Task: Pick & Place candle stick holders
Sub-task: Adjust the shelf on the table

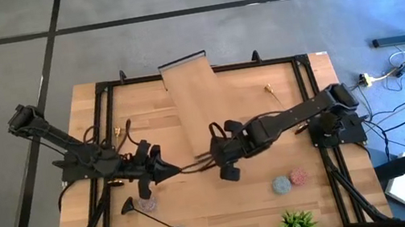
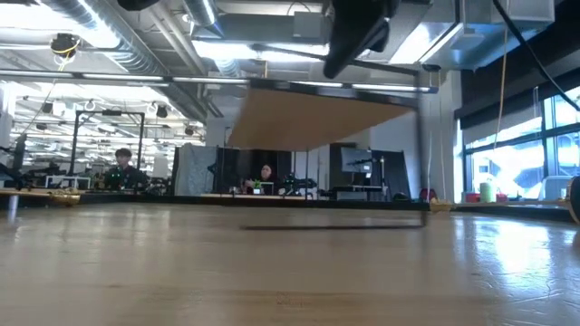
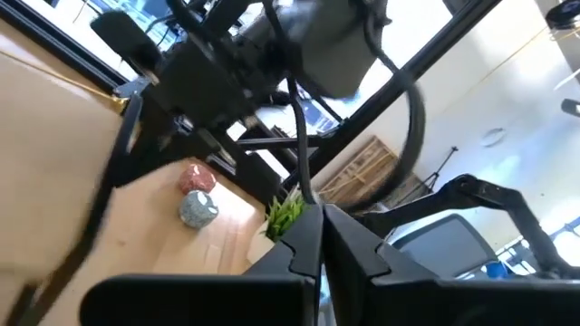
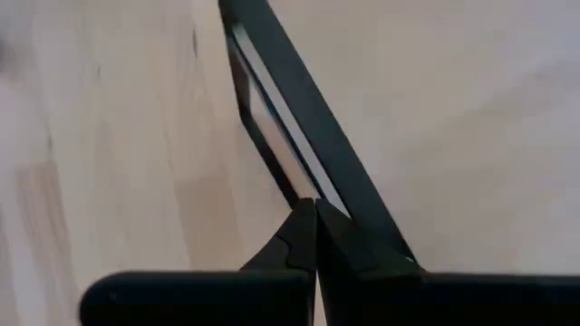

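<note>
The right gripper (image 4: 315, 204) holds the black frame of a wooden-topped stand above the wooden table (image 1: 216, 201), near its middle; the left gripper (image 3: 319, 213) is closed on nothing, facing it from just beside. A black candle stick holder (image 1: 154, 217) lies flat near the front edge, left of centre; a gold candle stick holder (image 1: 271, 90) lies at the back right; the stand's wooden top is held up over the back centre.
</note>
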Available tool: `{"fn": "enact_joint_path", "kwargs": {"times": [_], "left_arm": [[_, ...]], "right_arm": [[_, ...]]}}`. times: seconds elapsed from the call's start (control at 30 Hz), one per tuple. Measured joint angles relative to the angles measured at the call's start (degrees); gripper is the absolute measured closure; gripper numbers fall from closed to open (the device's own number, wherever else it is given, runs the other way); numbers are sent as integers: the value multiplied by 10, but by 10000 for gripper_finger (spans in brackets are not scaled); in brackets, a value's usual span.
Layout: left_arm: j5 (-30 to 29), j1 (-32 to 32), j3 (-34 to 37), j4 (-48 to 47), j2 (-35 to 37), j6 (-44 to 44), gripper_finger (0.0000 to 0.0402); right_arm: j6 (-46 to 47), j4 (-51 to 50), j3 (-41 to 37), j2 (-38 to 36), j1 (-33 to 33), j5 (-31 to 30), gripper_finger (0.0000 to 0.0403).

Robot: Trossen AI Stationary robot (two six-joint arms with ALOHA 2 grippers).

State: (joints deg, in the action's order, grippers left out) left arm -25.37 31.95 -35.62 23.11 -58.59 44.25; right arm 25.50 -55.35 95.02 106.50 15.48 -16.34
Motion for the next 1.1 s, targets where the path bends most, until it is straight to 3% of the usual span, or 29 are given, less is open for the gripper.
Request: {"fn": "enact_joint_path", "kwargs": {"times": [0.4, 0.8, 1.1], "left_arm": [[-25, 3, 0, -7, 0, 2, 396], [-50, 3, 0, -7, 0, 6, 396], [-58, 3, 0, -7, 0, 25, 396]], "right_arm": [[-11, 90, 0, 0, -26, -22, 402], [-12, 89, 0, 0, -24, -18, 402], [-5, 94, 0, 12, -26, 69, 402]]}}
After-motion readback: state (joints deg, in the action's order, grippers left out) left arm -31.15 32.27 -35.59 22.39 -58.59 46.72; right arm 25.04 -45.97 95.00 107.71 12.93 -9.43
